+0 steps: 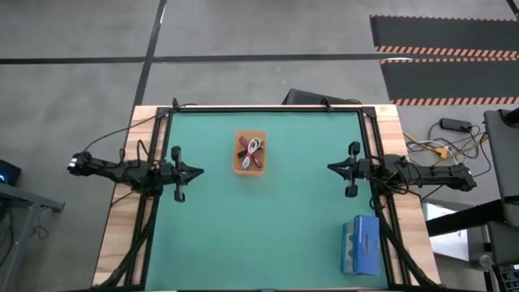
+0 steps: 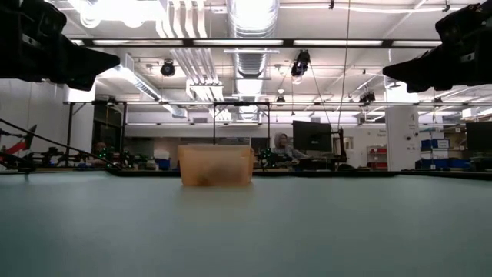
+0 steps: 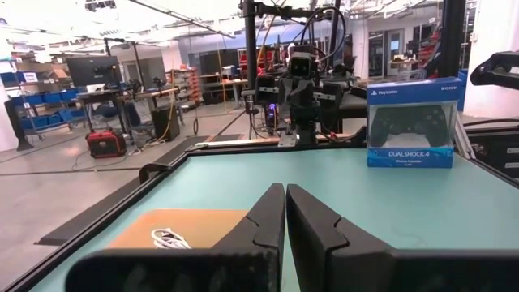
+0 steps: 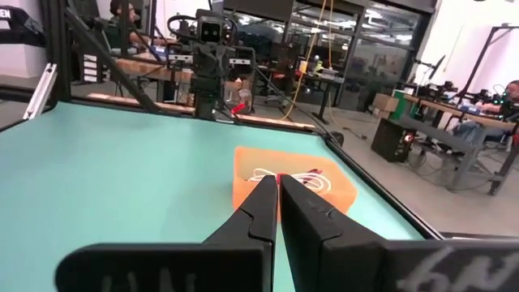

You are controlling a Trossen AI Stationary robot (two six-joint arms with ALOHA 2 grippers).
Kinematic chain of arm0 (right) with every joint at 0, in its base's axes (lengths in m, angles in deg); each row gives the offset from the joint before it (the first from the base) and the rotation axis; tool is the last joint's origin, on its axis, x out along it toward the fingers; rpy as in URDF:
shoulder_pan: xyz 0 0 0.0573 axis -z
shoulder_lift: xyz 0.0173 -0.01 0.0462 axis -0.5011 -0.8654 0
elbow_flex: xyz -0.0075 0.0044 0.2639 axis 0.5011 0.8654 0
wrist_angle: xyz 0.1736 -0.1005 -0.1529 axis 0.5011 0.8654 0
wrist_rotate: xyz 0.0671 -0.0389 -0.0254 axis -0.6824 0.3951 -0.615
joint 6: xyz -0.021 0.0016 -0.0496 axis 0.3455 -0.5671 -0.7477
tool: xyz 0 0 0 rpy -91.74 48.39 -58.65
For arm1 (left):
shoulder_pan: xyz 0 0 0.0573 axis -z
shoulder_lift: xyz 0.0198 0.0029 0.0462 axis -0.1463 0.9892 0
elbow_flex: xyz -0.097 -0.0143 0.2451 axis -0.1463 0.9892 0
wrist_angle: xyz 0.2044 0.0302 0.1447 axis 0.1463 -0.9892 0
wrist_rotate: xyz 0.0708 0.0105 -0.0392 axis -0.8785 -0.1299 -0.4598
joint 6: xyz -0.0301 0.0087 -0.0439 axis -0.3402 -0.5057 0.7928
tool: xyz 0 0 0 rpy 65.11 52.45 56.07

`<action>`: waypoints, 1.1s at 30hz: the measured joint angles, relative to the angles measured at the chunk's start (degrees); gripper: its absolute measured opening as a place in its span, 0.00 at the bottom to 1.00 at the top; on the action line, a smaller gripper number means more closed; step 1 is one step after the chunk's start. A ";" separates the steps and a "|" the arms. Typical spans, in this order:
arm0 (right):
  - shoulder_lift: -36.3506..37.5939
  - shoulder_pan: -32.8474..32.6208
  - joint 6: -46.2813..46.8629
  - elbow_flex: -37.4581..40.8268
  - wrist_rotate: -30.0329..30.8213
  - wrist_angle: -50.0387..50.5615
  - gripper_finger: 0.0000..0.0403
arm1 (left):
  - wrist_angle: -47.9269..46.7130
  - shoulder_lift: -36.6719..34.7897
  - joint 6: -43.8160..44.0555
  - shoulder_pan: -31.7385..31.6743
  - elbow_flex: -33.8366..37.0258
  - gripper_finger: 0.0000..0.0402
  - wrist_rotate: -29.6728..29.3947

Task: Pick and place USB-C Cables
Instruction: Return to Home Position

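All visible thin coiled cables (image 1: 253,151) were contained in the orange plastic bin (image 1: 237,156); none was left outside. The left gripper (image 1: 200,171) and right gripper (image 1: 330,167) were positioned at opposite table sides, jaws closed, empty.

The USB-C Cables (image 1: 250,152) lie bunched in a small tangle inside the orange bin (image 1: 236,165), which stands on the green tabletop (image 1: 268,219) toward the edge at the high view's top. The white cable (image 1: 255,147) rests uppermost in loose thin loops. The dark red cable (image 1: 246,156) lies against it. The darker strands cannot be told apart.
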 joint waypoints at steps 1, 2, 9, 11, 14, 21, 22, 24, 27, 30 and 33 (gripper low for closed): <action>-0.05 0.00 -0.19 0.00 -0.02 -0.01 0.02 | 0.01 0.00 0.01 0.00 0.00 0.00 0.00; -0.08 0.00 -0.24 0.00 -0.02 0.01 0.02 | 0.00 0.00 0.02 -0.01 0.00 0.00 0.00; -0.07 0.00 1.33 0.00 -0.04 0.01 0.02 | 0.00 0.00 0.00 0.01 0.00 0.00 0.00; -0.09 0.00 1.33 0.00 -0.04 0.01 0.02 | 0.00 0.00 0.02 -0.01 0.00 0.00 0.02; -0.09 0.00 1.33 0.00 -0.04 0.01 0.02 | 0.02 0.00 0.02 0.01 0.00 0.00 0.02; -0.09 0.00 1.33 0.02 -0.06 0.01 0.02 | 0.00 0.00 0.02 0.01 0.00 0.00 0.02; -0.09 0.00 1.33 0.02 -0.07 0.01 0.02 | 0.02 0.00 0.02 0.01 0.00 0.00 0.02; -0.09 0.00 1.33 0.02 -0.07 0.01 0.02 | 0.02 0.00 0.02 0.02 0.00 0.00 0.02; -0.09 -0.01 1.33 0.02 -0.07 0.01 0.02 | 0.02 0.00 0.02 -0.01 0.02 0.00 0.02; -0.09 0.00 1.33 0.02 -0.07 0.01 0.02 | 0.01 0.00 0.02 0.01 0.02 0.00 0.02; -0.09 0.00 1.33 0.02 -0.07 0.01 0.02 | 0.00 0.00 0.02 0.00 0.02 0.00 0.02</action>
